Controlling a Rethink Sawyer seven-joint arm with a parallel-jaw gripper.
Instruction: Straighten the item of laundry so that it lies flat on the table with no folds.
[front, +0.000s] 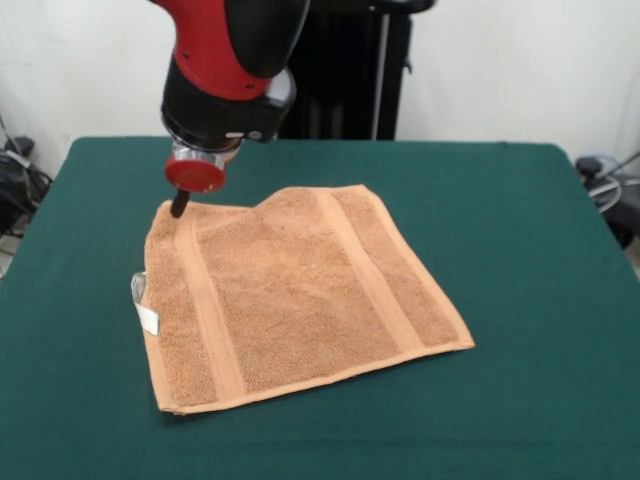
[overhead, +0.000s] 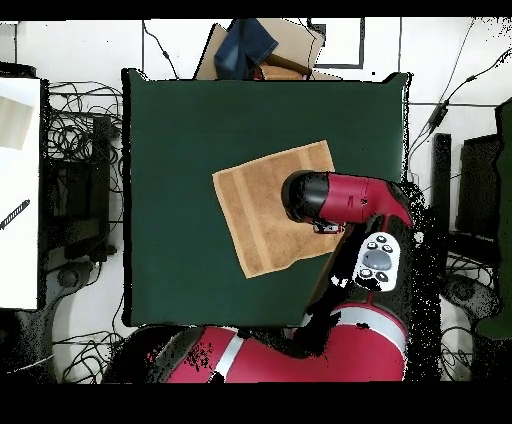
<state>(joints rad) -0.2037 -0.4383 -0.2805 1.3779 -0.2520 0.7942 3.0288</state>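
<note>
Towel (front: 300, 295) under gripper (front: 180, 208), corner folded

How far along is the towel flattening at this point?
Mostly done: the towel lies spread on the table, both woven bands showing. In hand: the gripper is hovering near the far left corner, where the edge looks uneven, possibly tucked. Left: flatten that corner and withdraw. The overhead view hides that corner under the arm.

- The red and black arm (front: 225, 60) reaches down from above, its wrist pointing downward.
- The gripper (front: 179, 206) shows one dark tip; its opening is unclear.
</note>
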